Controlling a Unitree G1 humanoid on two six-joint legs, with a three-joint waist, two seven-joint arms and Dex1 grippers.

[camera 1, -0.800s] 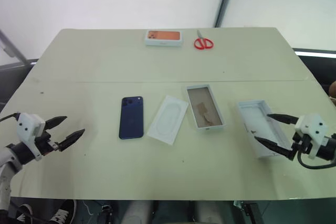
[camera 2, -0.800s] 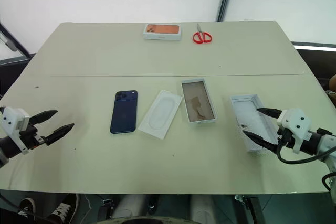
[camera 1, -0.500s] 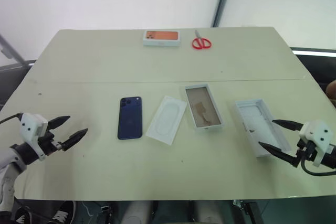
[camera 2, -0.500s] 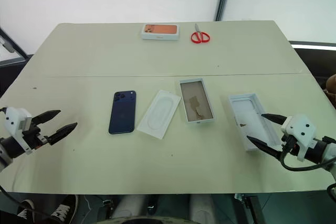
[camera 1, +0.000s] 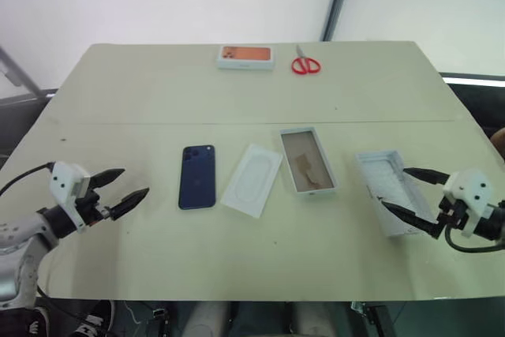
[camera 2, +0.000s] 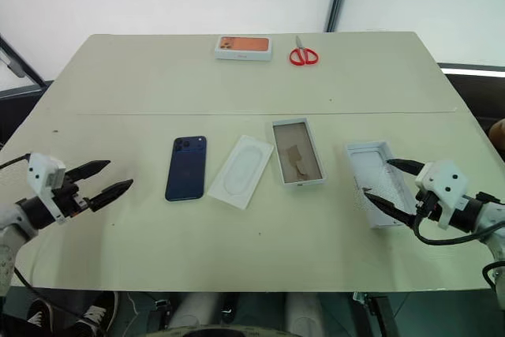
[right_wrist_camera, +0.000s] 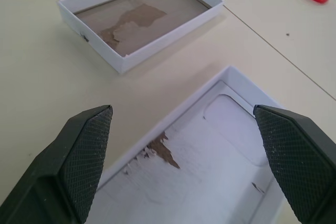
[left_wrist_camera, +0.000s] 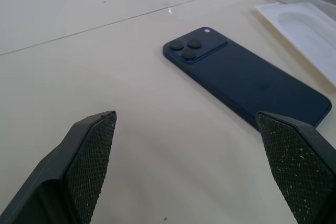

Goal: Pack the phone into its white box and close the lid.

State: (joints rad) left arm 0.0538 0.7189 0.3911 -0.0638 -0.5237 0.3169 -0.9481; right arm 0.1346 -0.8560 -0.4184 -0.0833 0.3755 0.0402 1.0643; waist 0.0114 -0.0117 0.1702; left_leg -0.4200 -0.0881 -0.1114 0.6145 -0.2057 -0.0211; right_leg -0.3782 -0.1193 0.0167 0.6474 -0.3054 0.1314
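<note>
Left claw (camera 1: 121, 185), spread and empty, has crept right toward the phone (camera 1: 196, 176) lying flat on the bench (camera 1: 158, 92), while the right claw (camera 1: 416, 202) hovers released over the lid (camera 1: 389, 191); nothing packed.

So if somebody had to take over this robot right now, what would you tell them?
Left gripper: open, holding nothing, beside the phone.
Right gripper: open, holding nothing, over the lid.
Phone lies camera side up on the table. The white box sits open, nothing inside; a flat white insert lies between them.
Done: nothing packed.
Left: phone into box, lid on.
</note>
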